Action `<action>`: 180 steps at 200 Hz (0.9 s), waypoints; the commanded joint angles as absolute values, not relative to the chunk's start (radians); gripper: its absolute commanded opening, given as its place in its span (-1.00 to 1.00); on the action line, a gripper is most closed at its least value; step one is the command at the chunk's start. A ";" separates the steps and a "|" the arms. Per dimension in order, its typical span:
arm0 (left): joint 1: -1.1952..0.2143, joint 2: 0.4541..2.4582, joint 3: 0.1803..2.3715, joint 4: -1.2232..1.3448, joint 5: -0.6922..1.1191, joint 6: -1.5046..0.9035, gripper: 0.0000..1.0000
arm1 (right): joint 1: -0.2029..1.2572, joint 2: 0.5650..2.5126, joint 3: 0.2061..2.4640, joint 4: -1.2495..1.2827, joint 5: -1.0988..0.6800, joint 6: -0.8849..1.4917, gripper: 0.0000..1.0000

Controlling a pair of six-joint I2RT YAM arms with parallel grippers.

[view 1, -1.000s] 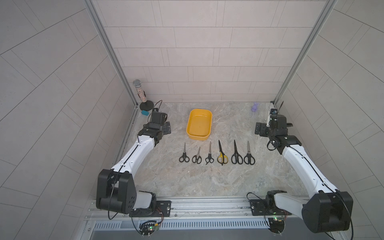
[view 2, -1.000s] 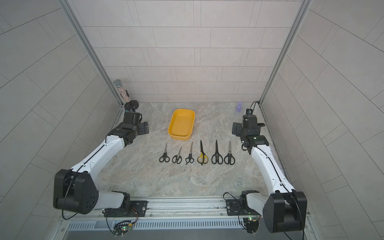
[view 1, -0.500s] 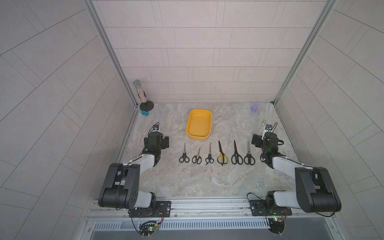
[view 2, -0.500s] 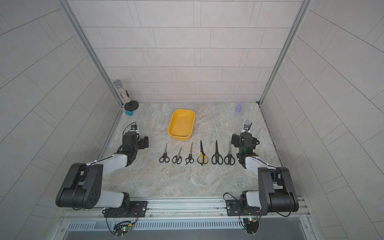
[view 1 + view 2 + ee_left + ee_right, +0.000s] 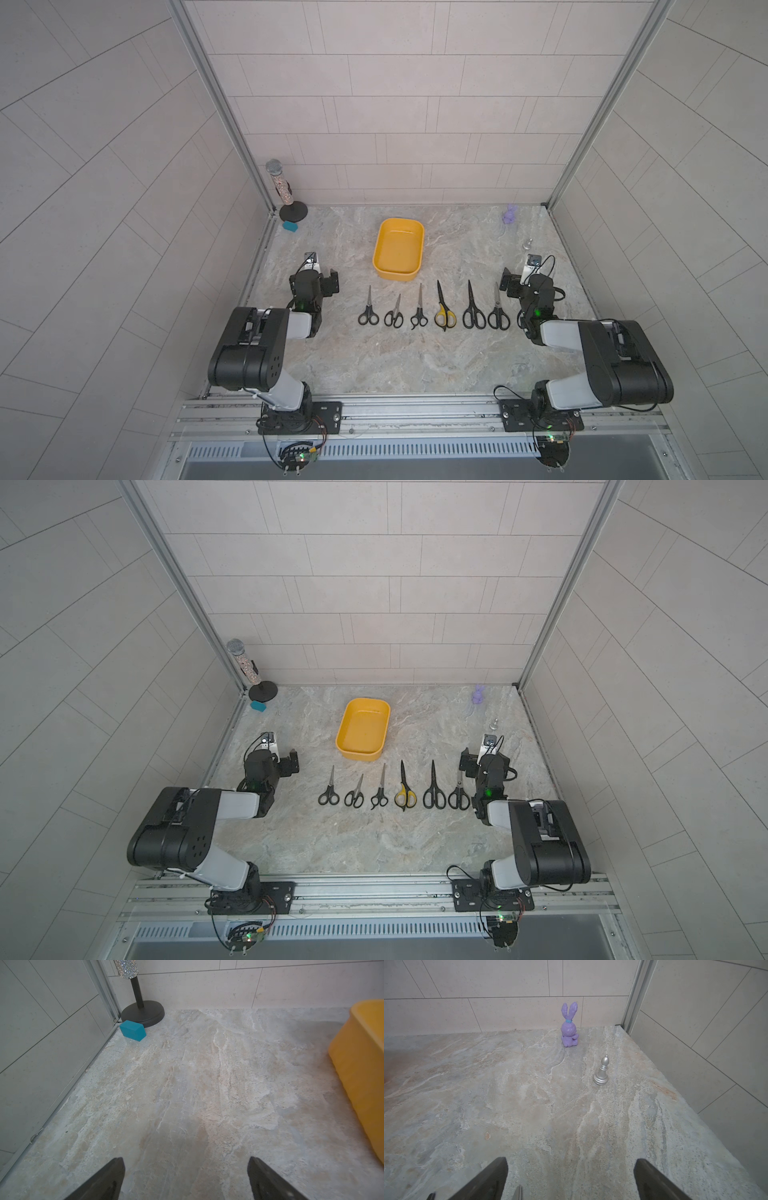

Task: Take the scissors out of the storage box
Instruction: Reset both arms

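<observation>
Left wrist view shows my left tool [image 5: 186, 1167] wide open and empty, like my right tool [image 5: 571, 1167], and with the scissors [image 5: 443, 306] in a row on the tabletop [image 5: 395, 365] beside the empty storage box [image 5: 398, 277], I fear my right tool may knock the nearest pair [image 5: 497, 303].
</observation>
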State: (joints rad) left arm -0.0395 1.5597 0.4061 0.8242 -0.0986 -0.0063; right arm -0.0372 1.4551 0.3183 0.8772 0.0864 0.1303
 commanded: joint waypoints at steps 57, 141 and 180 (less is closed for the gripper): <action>-0.035 1.554 0.384 0.893 -0.043 0.019 0.99 | -0.015 1.562 0.317 1.035 0.171 0.125 1.00; -0.037 1.560 0.382 0.906 -0.048 0.021 0.99 | -0.014 1.560 0.319 1.028 0.186 0.131 1.00; -0.037 1.569 0.390 0.902 -0.042 0.023 0.99 | -0.015 1.560 0.320 1.025 0.187 0.131 1.00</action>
State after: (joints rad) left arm -0.0395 1.5608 0.3939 0.8825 -0.0483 0.0113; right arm -0.0177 1.5600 0.3103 1.0218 0.1669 0.1238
